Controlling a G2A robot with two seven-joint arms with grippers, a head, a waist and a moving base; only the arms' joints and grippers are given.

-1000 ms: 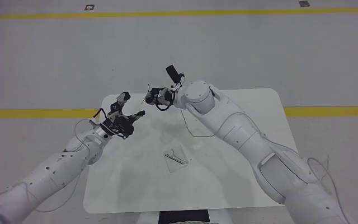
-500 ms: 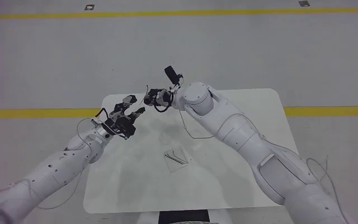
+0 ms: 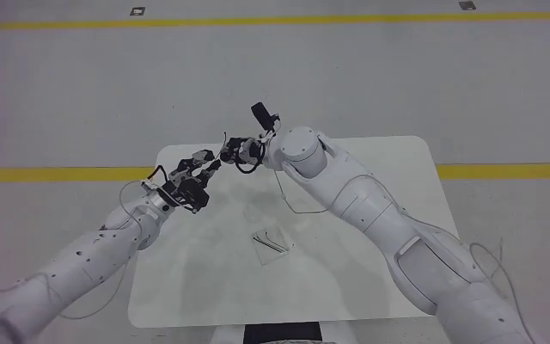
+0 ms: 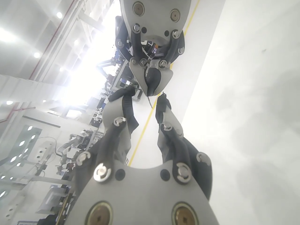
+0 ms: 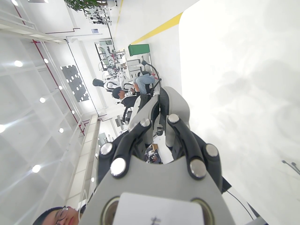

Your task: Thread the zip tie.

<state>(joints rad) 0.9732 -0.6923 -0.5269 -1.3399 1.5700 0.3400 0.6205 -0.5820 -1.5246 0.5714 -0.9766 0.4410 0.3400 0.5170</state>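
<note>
My right gripper (image 3: pixel 229 155) hovers over the table's far left corner, shut on a thin black zip tie (image 3: pixel 225 139). In the left wrist view the right gripper (image 4: pixel 152 92) faces me, with the zip tie's short tip (image 4: pixel 149 101) sticking out below its closed fingers. My left gripper (image 3: pixel 206 166) sits just in front of it, tip to tip. In its own view the left gripper (image 4: pixel 144 97) is open, and the tie's tip points into the gap between its dark fingertips (image 4: pixel 163 100). The right wrist view shows the right gripper (image 5: pixel 158 100) pressed shut.
Several spare zip ties (image 3: pixel 271 241) lie loose near the middle of the white table (image 3: pixel 369 258); they also appear as zip ties (image 5: pixel 290 165) in the right wrist view. A yellow floor line (image 3: pixel 69 174) runs behind the table.
My left gripper has barely moved, and its fingers have narrowed from wide open. The right gripper has shifted slightly toward it, still holding the tie.
</note>
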